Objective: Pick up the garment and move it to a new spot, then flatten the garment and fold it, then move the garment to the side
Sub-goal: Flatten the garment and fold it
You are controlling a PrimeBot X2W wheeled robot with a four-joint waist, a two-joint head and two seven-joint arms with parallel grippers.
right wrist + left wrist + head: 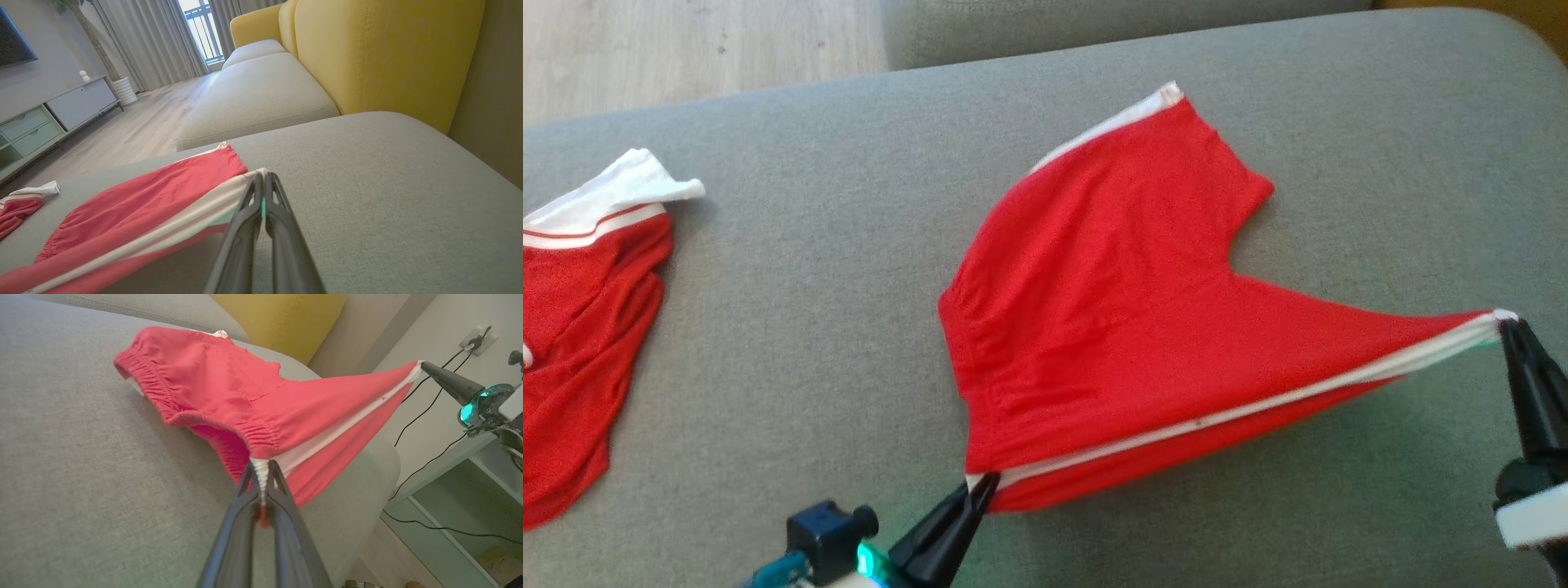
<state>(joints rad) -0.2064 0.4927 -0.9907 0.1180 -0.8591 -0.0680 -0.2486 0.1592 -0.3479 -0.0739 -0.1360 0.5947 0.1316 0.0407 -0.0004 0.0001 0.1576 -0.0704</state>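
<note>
You're holding the garment (pixel 1111 310) taut.
Left gripper (pixel 984 482), right gripper (pixel 1507 324) are clamping its corners; flattening, folding, setting aside are waiting.

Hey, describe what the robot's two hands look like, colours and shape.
Each hand ends in two long, tapered black fingers. The left hand has a glowing teal-green light at its base, beside a dark blue boxy module. The right hand joins a black collar, then a white wrist section.
</note>
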